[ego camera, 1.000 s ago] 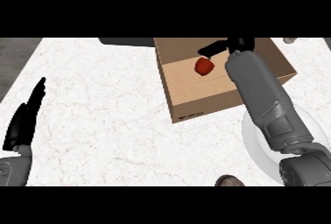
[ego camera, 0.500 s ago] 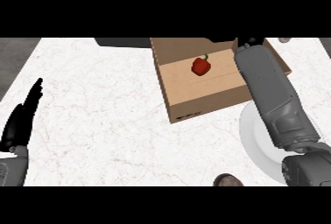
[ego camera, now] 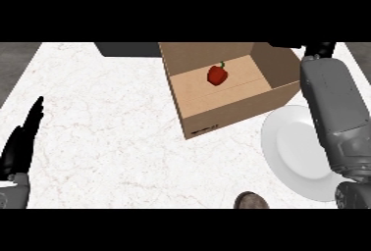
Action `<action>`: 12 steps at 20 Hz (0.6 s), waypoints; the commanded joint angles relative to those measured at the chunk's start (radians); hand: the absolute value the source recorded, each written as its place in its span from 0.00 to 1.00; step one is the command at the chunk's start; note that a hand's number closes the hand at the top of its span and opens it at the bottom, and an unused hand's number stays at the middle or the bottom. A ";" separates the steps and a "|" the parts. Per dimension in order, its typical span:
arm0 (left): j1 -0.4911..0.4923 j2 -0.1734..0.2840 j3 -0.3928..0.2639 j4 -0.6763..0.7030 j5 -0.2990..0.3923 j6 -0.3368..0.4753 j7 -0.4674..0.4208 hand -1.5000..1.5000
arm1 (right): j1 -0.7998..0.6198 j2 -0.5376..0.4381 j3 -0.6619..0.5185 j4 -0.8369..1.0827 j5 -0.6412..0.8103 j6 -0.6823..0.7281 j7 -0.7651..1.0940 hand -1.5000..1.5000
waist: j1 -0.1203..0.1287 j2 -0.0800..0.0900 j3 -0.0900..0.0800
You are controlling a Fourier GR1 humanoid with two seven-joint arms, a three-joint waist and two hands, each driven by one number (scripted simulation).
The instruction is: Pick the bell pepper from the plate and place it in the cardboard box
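The red bell pepper lies inside the open cardboard box, the white plate beside it, the left hand straight-fingered at the left edge, the right hand's fingers unreadable.

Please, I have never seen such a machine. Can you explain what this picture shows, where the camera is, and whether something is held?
The camera looks steeply down from a humanoid robot's head onto a white marbled counter. The grey tube on the right is its right forearm; the right hand is mostly out of view at the top edge. The left hand rests open at the left edge. Neither is seen holding anything. An open cardboard box holds a red bell pepper. Beside it lies a white plate. A brown round object shows at the bottom.
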State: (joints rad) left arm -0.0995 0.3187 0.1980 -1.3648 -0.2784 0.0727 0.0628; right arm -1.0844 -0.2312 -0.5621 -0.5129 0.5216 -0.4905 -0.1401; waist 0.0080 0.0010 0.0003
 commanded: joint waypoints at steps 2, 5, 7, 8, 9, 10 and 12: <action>0.020 -0.006 0.017 0.014 -0.001 0.012 -0.005 0.50 | 0.156 -0.049 0.006 -0.152 -0.054 0.091 0.012 0.00 | -0.031 -0.011 -0.001; 0.035 0.010 0.018 -0.032 0.002 -0.007 0.018 0.50 | 0.256 -0.089 0.002 -0.268 -0.093 0.163 0.033 0.00 | -0.035 -0.014 -0.001; 0.061 -0.007 0.016 -0.046 -0.002 0.007 0.018 0.50 | 0.320 -0.136 0.017 -0.343 -0.107 0.262 0.066 0.00 | -0.036 -0.015 -0.001; -0.003 0.030 0.054 0.047 0.024 -0.017 -0.006 0.50 | 0.352 -0.153 0.020 -0.388 -0.110 0.280 0.072 0.00 | -0.046 -0.013 -0.002; 0.029 0.017 0.043 0.028 0.015 -0.009 -0.040 0.50 | 0.403 -0.158 0.007 -0.424 -0.143 0.307 0.060 0.00 | -0.034 -0.010 -0.001; 0.048 0.028 0.049 -0.006 0.030 -0.033 -0.002 0.50 | 0.428 -0.157 0.032 -0.516 -0.138 0.349 0.137 0.00 | -0.043 -0.016 -0.002; 0.056 -0.011 0.025 -0.027 -0.002 0.010 0.001 0.50 | 0.508 -0.187 0.022 -0.585 -0.182 0.424 0.132 0.00 | -0.030 -0.010 -0.001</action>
State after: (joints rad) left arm -0.0652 0.3315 0.2337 -1.3675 -0.2671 0.0647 0.0575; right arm -0.7008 -0.3700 -0.5419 -0.9492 0.3931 -0.1910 -0.0430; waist -0.0274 -0.0112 -0.0008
